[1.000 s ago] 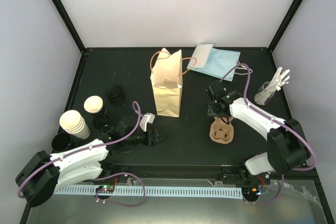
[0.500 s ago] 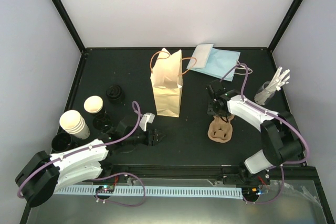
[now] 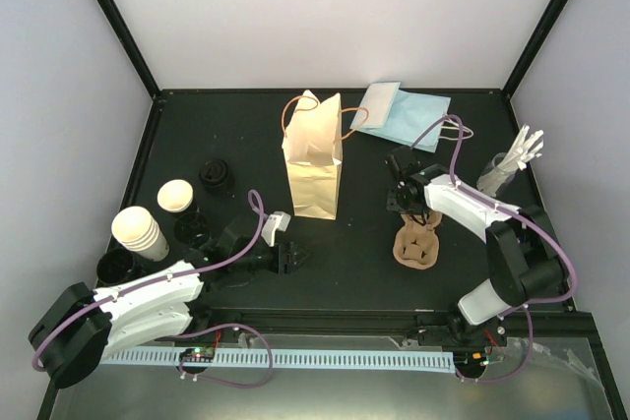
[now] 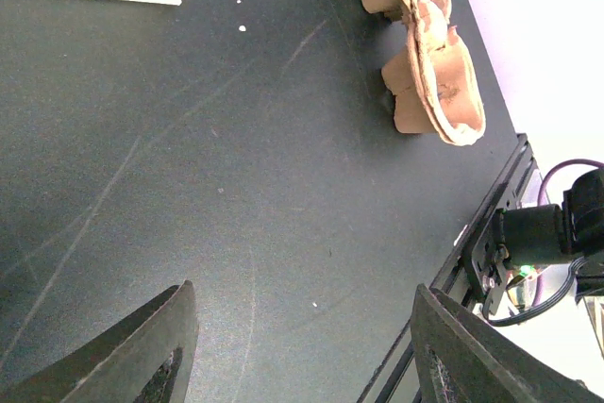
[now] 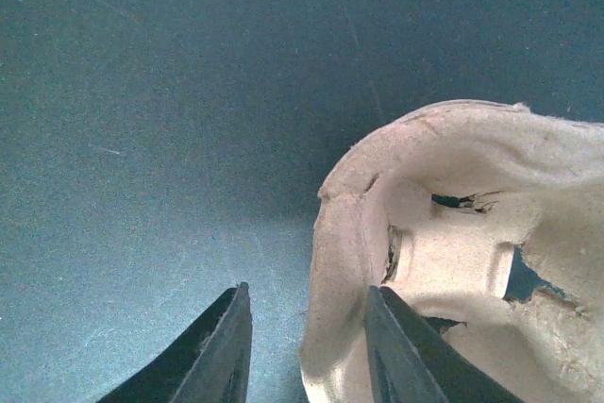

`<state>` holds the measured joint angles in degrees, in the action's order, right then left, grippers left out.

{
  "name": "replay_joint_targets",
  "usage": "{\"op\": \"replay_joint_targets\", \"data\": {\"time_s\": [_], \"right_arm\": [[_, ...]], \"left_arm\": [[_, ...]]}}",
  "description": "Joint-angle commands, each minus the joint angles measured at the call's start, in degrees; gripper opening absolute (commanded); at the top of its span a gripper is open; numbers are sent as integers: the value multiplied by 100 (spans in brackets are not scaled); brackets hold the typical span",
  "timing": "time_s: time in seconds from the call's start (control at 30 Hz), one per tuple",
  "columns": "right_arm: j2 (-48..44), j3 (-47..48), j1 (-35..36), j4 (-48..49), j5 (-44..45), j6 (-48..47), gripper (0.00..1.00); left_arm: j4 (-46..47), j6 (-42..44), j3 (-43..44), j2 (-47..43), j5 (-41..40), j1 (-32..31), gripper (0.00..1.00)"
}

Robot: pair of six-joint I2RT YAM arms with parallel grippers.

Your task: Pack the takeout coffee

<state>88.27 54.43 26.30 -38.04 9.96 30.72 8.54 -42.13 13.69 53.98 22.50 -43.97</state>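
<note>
The brown moulded-pulp cup carrier [image 3: 415, 245] lies right of the upright tan paper bag [image 3: 313, 159]. My right gripper [image 3: 407, 213] is at the carrier's far rim. In the right wrist view the jaws of this gripper [image 5: 307, 288] straddle the carrier's [image 5: 472, 233] wall: one finger is inside a pocket, the other is outside with a gap to the wall. My left gripper [image 3: 291, 259] hovers low over bare table, open and empty [image 4: 304, 288], with the carrier [image 4: 429, 73] ahead of it. I cannot pick out the takeout coffee; a single lidless cream cup [image 3: 175, 196] stands at the left.
A stack of lidless cream cups [image 3: 140, 231] and black round lids [image 3: 215, 176] sit at the left. A flat light-blue paper bag with white cord handles lies at the back. A clear holder with white utensils [image 3: 510, 166] stands at the right. The table's metal rail [image 4: 491, 233] borders the near edge.
The right gripper's jaws have narrowed around the carrier's wall, and its wrist has shifted slightly back. The left arm has not moved.
</note>
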Motion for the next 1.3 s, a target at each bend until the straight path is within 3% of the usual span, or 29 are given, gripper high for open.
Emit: {"op": "replay_joint_targets", "data": {"time_s": [0.0,0.5,0.83,1.27], "right_arm": [[89,154,-28,43,106,-4,35],[218,199,-73,-124,357,109,33],[-16,161,-82,-167,232,110,14],[-1118,-102,-66,-203,-788,-217,5]], "left_arm": [[33,51,160,-36,-70,-20,64],[17,46,151,-54,-80,-24,64],[12,46,151,-58,-80,-24,64],[309,-126,169,74,28,-95,64]]}}
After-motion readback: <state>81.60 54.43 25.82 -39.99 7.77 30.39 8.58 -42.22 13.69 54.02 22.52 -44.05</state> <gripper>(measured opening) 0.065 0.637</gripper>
